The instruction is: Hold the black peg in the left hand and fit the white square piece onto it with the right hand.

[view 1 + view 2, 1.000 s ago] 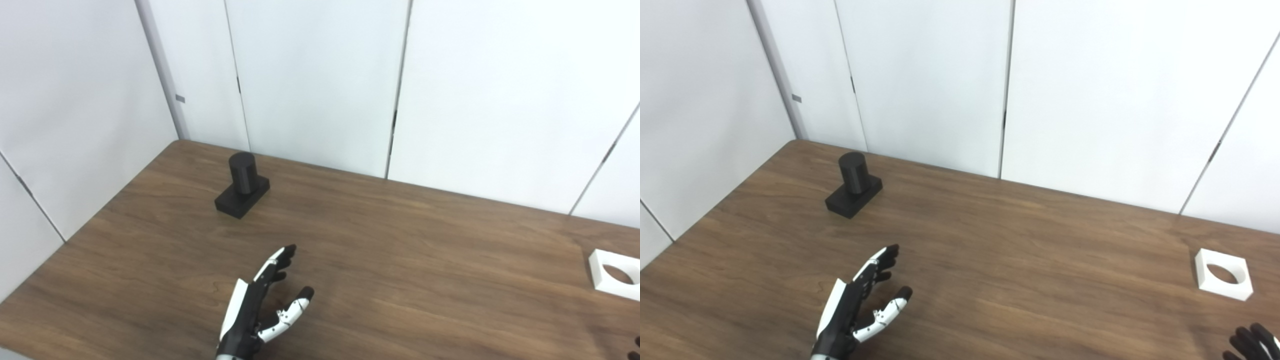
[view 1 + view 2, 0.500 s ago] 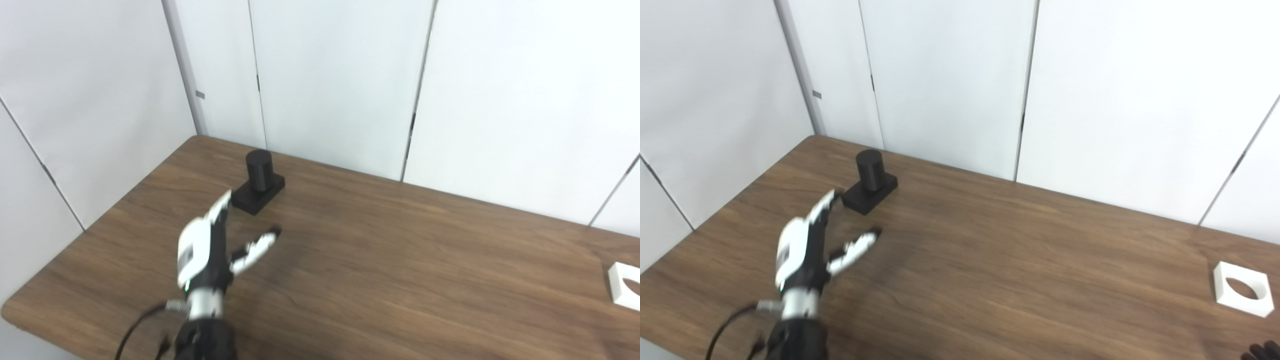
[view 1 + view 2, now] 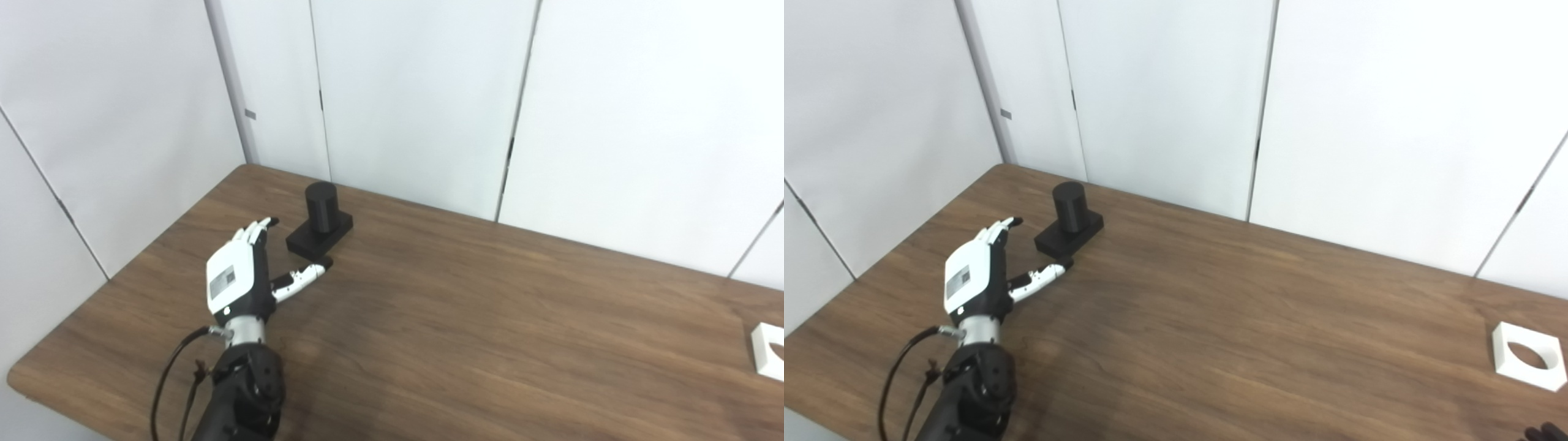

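Reaching left hand [image 3: 240, 278], fingers spread, empty | peg [image 3: 321, 206] black, upright on block base | square [image 3: 1529, 357] white, round-holed | right hand unclear

Table [image 3: 465, 318]: dark walnut-brown wood grain, streaks running lengthwise, slightly lighter bands toward the 7 o'clock corner.

Black peg [image 3: 321, 207]: matte black throughout, cylinder and rectangular base alike, at 11 o'clock on the table.

Left hand [image 3: 242, 278]: white shell on the back with a small grey rectangular label; black underside and fingertips; thumb white with black dots. Wrist silver-grey; forearm black, with a thin black cable.

White square piece [image 3: 1528, 356]: plain white, with brown table showing through its round hole, at 4 o'clock.

Wall panels [image 3: 416, 98]: plain off-white, with thin dark seams.

Right hand [image 3: 1543, 432]: only black fingertips in view, at 5 o'clock.
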